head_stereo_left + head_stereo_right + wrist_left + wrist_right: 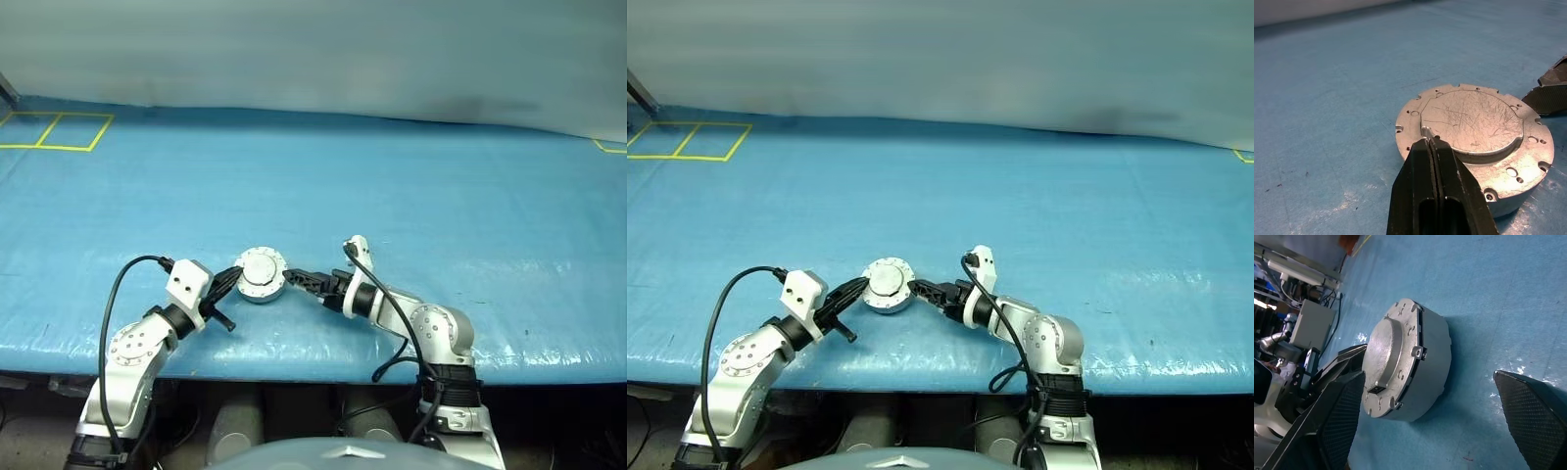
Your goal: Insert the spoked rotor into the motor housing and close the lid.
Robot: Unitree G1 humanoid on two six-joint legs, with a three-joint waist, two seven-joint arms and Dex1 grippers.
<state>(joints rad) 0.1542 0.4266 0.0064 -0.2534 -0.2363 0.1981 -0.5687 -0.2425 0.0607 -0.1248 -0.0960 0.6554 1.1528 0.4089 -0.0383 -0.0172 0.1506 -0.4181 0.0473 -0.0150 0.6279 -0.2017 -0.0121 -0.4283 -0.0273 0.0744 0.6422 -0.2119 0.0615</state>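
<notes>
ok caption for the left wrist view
Left gripper shut at the closed lid on the motor housing.

Scratched silver-grey lid [1471,120], blue table cover [411,186]

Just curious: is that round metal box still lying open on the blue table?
No, the lid lies flat on the motor housing, closed.

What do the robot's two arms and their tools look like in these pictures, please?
Both arms are silver-grey metal with round joint housings and black collars. Each wrist carries a white box, and a black cable loops from it down the arm. The left tool and the right tool each have two black fingers with finely textured pads.
</notes>
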